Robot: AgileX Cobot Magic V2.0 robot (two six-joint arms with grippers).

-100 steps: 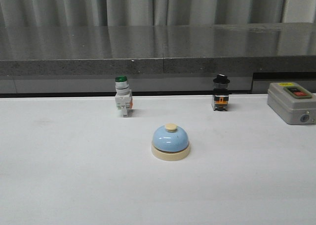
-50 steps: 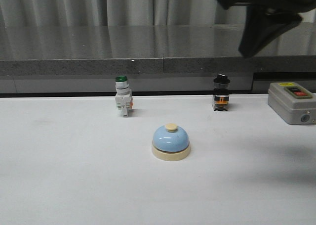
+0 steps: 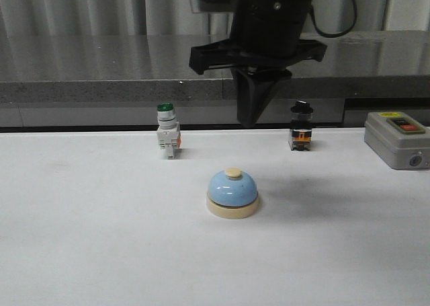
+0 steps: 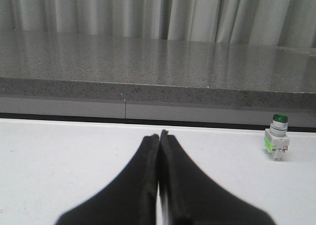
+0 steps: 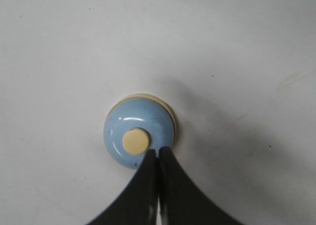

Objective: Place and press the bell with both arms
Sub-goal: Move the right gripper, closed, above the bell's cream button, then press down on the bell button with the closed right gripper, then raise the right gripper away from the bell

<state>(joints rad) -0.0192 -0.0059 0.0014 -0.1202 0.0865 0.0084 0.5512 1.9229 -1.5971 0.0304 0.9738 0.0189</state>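
The light-blue bell (image 3: pixel 232 190), with cream base and cream knob, stands on the white table (image 3: pixel 101 239) in the middle. My right gripper (image 3: pixel 250 120) hangs shut above and slightly behind it, pointing down, apart from it. In the right wrist view the bell (image 5: pixel 139 131) lies just beyond the shut right gripper (image 5: pixel 158 150), whose tips overlap the dome's edge beside the knob (image 5: pixel 136 141). My left gripper (image 4: pixel 159 134) is shut and empty, high over the table; it is out of the front view.
A green-capped white switch (image 3: pixel 166 132) stands behind the bell to the left, also in the left wrist view (image 4: pixel 276 142). A black-capped switch (image 3: pixel 300 128) stands behind to the right. A grey control box (image 3: pixel 398 139) sits far right. A stone ledge (image 3: pixel 134 70) runs along the back.
The right arm came in from the upper right, moving left and lower, and now hangs over the bell. The bell has not moved.
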